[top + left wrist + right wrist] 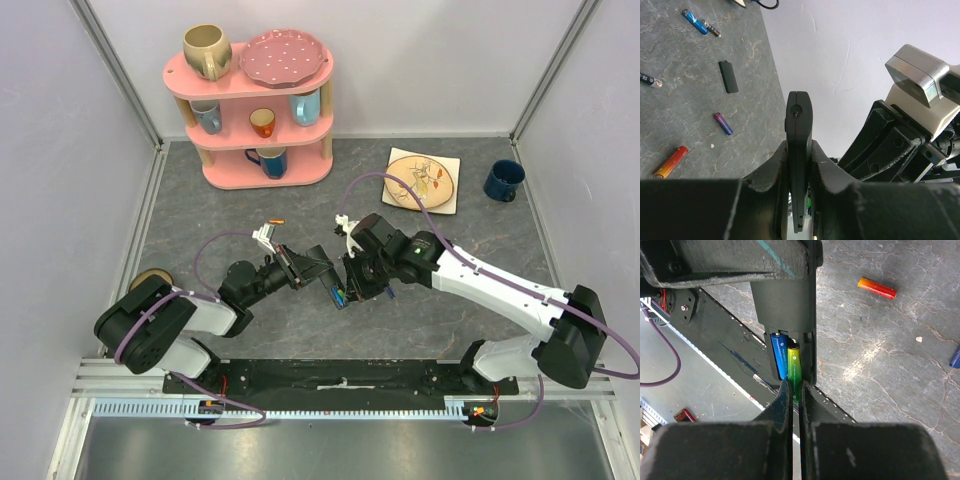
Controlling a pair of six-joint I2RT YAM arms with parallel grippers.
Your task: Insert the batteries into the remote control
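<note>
My left gripper (pixel 799 146) is shut on the slim black remote control (pixel 799 120) and holds it edge-up above the table, mid-table in the top view (pixel 322 272). My right gripper (pixel 796 388) is shut on a green-yellow battery (pixel 794 371), whose far end lies in the remote's (pixel 782 300) open compartment beside a blue battery (pixel 779 356) seated there. Loose batteries lie on the table: orange-red (pixel 671 162), purple (pixel 723 123), blue (pixel 694 21), dark (pixel 711 30) and black-white (pixel 650 80). The two grippers meet above mid-table (pixel 345 285).
A small black battery cover (pixel 728 76) lies flat among the loose batteries. A pink shelf (pixel 255 110) with mugs and a plate stands at the back left. A patterned plate (pixel 423 180) and a blue mug (pixel 503 180) sit at the back right.
</note>
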